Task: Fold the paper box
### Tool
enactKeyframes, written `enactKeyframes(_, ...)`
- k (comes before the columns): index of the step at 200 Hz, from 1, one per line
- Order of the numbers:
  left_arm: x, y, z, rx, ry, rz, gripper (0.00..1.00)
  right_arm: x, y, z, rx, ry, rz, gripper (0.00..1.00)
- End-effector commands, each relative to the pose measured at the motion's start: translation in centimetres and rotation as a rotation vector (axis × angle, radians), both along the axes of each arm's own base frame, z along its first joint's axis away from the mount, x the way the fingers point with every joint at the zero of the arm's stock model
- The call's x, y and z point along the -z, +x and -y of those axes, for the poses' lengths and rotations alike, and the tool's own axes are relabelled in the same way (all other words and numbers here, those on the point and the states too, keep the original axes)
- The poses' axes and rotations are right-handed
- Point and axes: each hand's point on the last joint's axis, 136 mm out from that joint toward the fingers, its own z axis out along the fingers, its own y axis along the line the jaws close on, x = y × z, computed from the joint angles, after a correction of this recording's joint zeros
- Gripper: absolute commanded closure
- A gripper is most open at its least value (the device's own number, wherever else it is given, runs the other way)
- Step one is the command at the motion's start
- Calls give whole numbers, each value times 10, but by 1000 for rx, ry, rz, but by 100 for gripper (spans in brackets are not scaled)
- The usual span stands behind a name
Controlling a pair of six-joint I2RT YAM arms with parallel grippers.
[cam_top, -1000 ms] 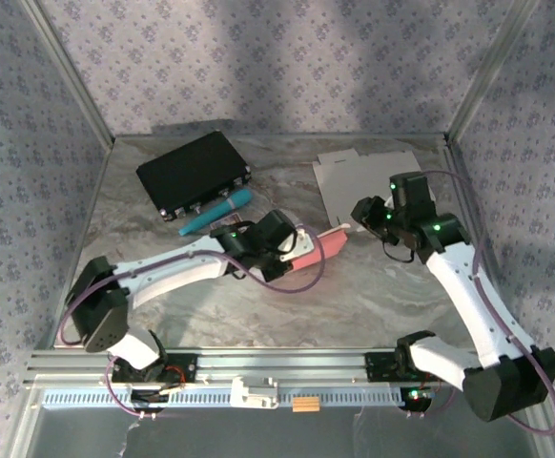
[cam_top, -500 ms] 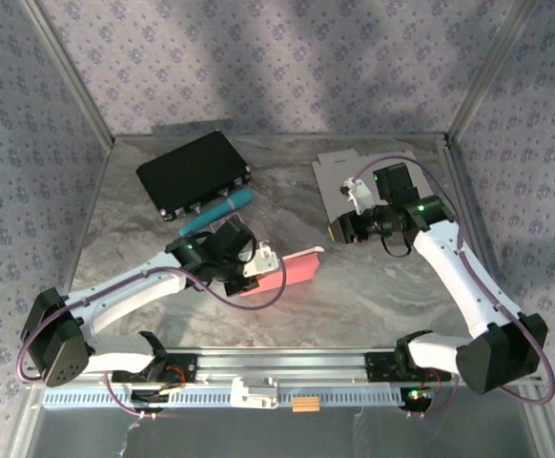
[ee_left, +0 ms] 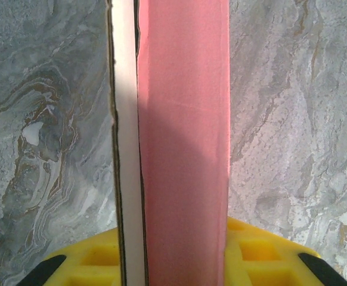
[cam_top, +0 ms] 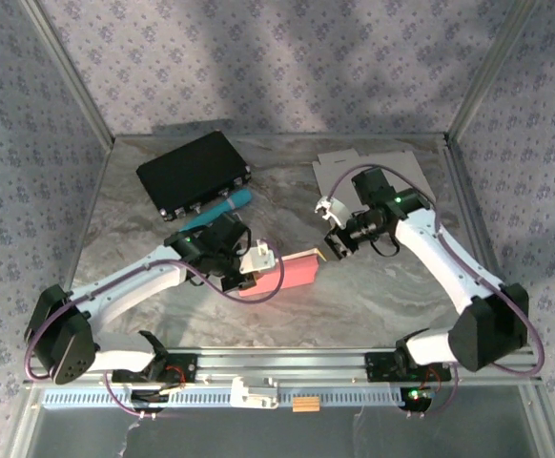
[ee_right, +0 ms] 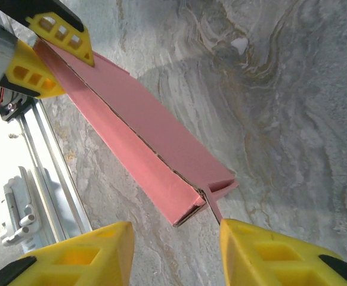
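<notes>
Top external view: the pink paper box (cam_top: 292, 272) sits near the middle of the desk (cam_top: 373, 305), with its long side running left to right. My left tool (cam_top: 258, 260) is clamped on its left end. In the left wrist view the yellow pads pinch the pink wall and a pale inner layer of card together.

My right tool (cam_top: 333, 229) hangs just beyond the right end of the box with its jaws apart and nothing in them. In the right wrist view that end lies between the two yellow fingers (ee_right: 72, 256). A small flap (ee_right: 218, 196) sticks out close to the right-hand finger. I cannot tell whether the two touch.

I judge the box to be very light, thin card. It looks stiff along its creases but will crush easily if I squeeze across the hollow part. The pink face looks smooth, so it may slide between the pads. The loose flap will bend with almost no force.

The best places to hold are the edges where the layers double up. For the fold I would press the flap near its crease, not at its tip.
</notes>
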Motion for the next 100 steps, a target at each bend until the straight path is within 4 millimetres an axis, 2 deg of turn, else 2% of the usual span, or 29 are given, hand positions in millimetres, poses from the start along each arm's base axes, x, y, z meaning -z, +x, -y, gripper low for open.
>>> enactKeyframes(1,-1,-7,0,50,4,-43,72,-7,2,-8,-52,33,5,58)
enactKeyframes(59,0,-5,2,57,-3,-81,72,8,11,-7,-39,-15,-23,68)
enactKeyframes(100,-2,-7,1,69,-14,-155,73,14,13,-1,-1,-51,-43,69)
